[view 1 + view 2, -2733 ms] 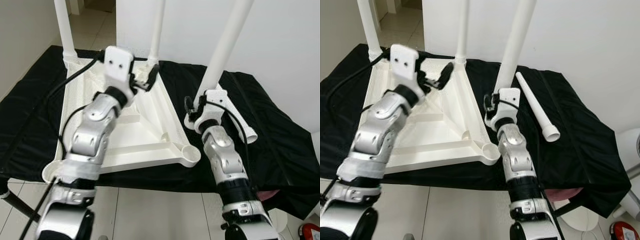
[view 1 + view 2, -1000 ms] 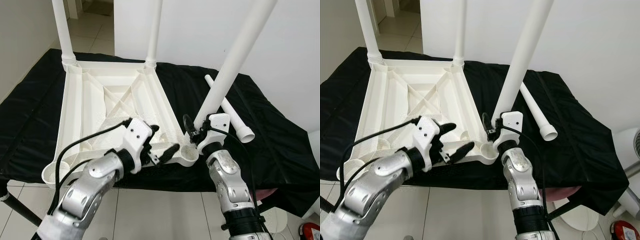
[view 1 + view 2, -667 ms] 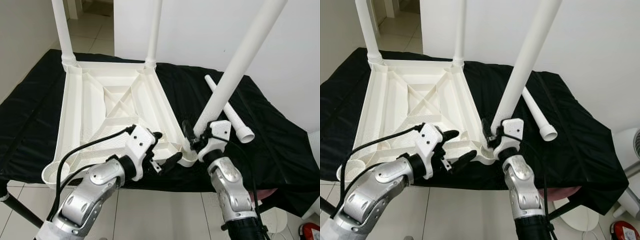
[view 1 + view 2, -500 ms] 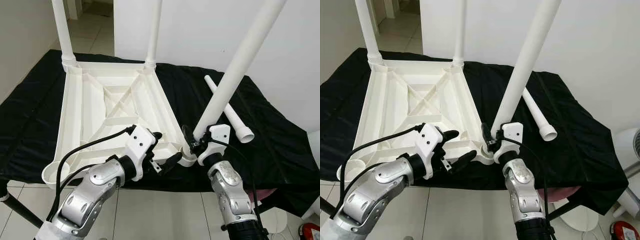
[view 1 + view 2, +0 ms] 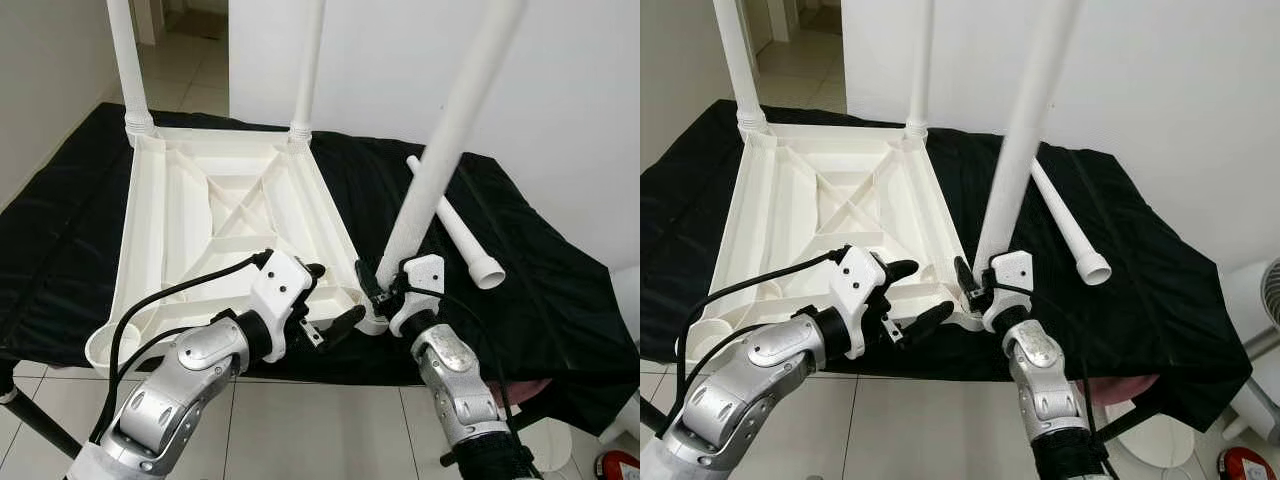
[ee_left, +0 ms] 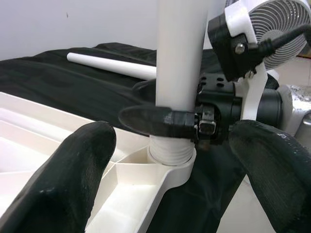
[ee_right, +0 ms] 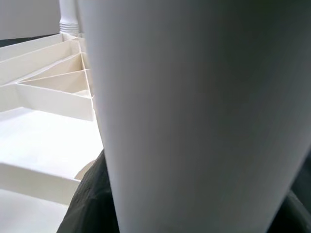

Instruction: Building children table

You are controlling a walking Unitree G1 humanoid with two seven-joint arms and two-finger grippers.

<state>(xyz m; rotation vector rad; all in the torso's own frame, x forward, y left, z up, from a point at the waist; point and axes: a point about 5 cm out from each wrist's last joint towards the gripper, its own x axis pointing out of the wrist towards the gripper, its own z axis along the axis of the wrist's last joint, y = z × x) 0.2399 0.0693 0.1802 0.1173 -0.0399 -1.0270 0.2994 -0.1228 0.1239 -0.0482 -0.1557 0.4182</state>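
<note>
White leg (image 5: 440,150) in right gripper (image 5: 385,288), seated at tabletop (image 5: 215,225) corner.

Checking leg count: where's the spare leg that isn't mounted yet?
The loose leg lies flat on the black cloth, on the robot's right of the upturned tabletop, just beyond the leg the right gripper holds at the near corner socket.

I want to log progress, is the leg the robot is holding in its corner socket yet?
In: the leg's threaded end sits in the socket, right end effector clamped around it. How deep, cannot tell.
</note>
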